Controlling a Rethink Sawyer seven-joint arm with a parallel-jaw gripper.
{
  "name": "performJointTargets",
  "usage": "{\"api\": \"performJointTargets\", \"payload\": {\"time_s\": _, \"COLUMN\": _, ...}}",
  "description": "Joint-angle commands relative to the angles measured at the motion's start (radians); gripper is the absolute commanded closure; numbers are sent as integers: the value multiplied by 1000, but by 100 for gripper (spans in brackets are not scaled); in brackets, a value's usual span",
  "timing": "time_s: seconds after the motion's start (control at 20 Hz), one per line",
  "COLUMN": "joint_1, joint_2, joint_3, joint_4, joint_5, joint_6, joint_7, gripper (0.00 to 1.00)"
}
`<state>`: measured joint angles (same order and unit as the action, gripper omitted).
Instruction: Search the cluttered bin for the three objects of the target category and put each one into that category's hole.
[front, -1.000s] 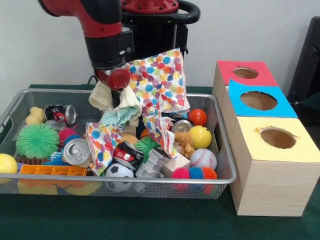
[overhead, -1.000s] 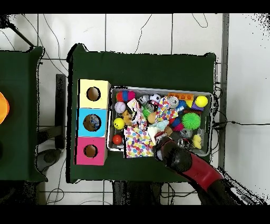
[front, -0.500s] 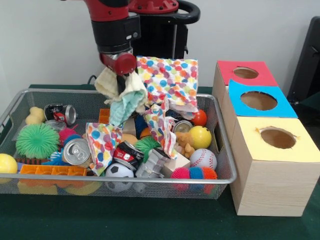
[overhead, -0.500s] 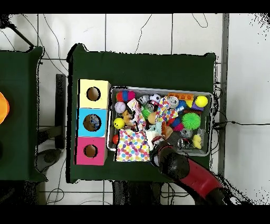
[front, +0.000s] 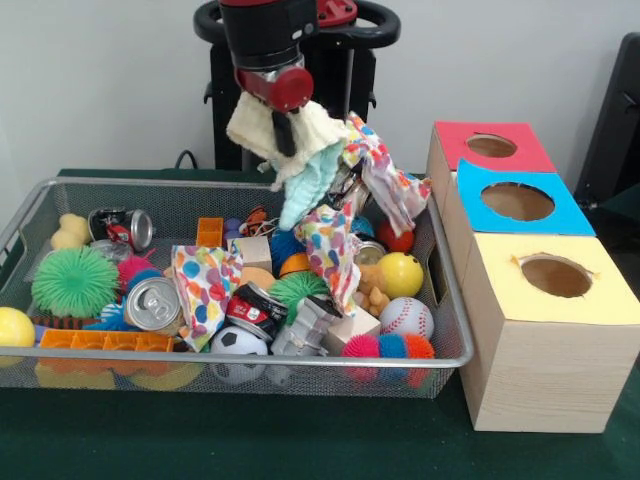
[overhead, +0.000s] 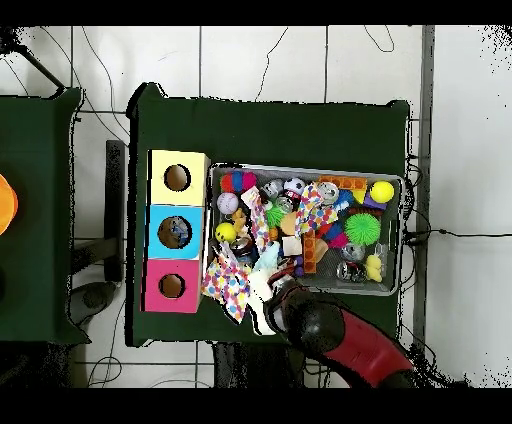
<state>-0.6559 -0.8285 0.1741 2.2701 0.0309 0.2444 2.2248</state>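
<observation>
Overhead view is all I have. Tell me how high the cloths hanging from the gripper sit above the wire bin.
Observer: In the front view, the pale yellow and mint cloth bundle hangs from the gripper, its lower end hanging down to the silver wire bin.
Operator: Report the multicoloured polka-dot cloth.
Observer: The multicoloured polka-dot cloth is draped off the bundle. Its long tail hangs down inside the bin to the level of the toys.
</observation>
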Motion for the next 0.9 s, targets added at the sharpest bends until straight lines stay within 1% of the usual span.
{"api": "performJointTargets", "payload": {"time_s": 0.05, "joint_1": -5, "joint_2": -39, "joint_3": 32, "joint_4": -5, "joint_5": 69, "joint_6": 159, "joint_7": 103, "gripper": 100}}
{"api": "performJointTargets", "payload": {"time_s": 0.15, "joint_1": -29, "joint_2": -62, "joint_3": 59, "joint_4": -15, "joint_5": 76, "joint_6": 184, "joint_7": 79, "gripper": 100}}
{"api": "performJointTargets", "payload": {"time_s": 0.2, "joint_1": -55, "joint_2": -70, "joint_3": 85, "joint_4": -11, "joint_5": 81, "joint_6": 167, "joint_7": 64, "gripper": 100}}
{"api": "performJointTargets", "payload": {"time_s": 0.25, "joint_1": -67, "joint_2": -83, "joint_3": 89, "joint_4": -27, "joint_5": 67, "joint_6": 148, "joint_7": 44, "gripper": 100}}
{"api": "performJointTargets", "payload": {"time_s": 0.3, "joint_1": -89, "joint_2": -82, "joint_3": 97, "joint_4": -60, "joint_5": 50, "joint_6": 152, "joint_7": 9, "gripper": 100}}
{"api": "performJointTargets", "payload": {"time_s": 0.35, "joint_1": -125, "joint_2": -72, "joint_3": 126, "joint_4": -84, "joint_5": 48, "joint_6": 176, "joint_7": -30, "gripper": 100}}
{"api": "performJointTargets", "payload": {"time_s": 0.4, "joint_1": -144, "joint_2": -58, "joint_3": 132, "joint_4": -117, "joint_5": 24, "joint_6": 169, "joint_7": -61, "gripper": 100}}
{"api": "performJointTargets", "payload": {"time_s": 0.5, "joint_1": -180, "joint_2": -35, "joint_3": 156, "joint_4": -160, "joint_5": 0, "joint_6": 169, "joint_7": -100, "gripper": 100}}
{"api": "performJointTargets", "payload": {"time_s": 0.7, "joint_1": -229, "joint_2": -31, "joint_3": 192, "joint_4": -199, "joint_5": -42, "joint_6": 119, "joint_7": -124, "gripper": 100}}
{"api": "performJointTargets", "payload": {"time_s": 0.9, "joint_1": -249, "joint_2": -39, "joint_3": 202, "joint_4": -228, "joint_5": -79, "joint_6": 102, "joint_7": -116, "gripper": 100}}
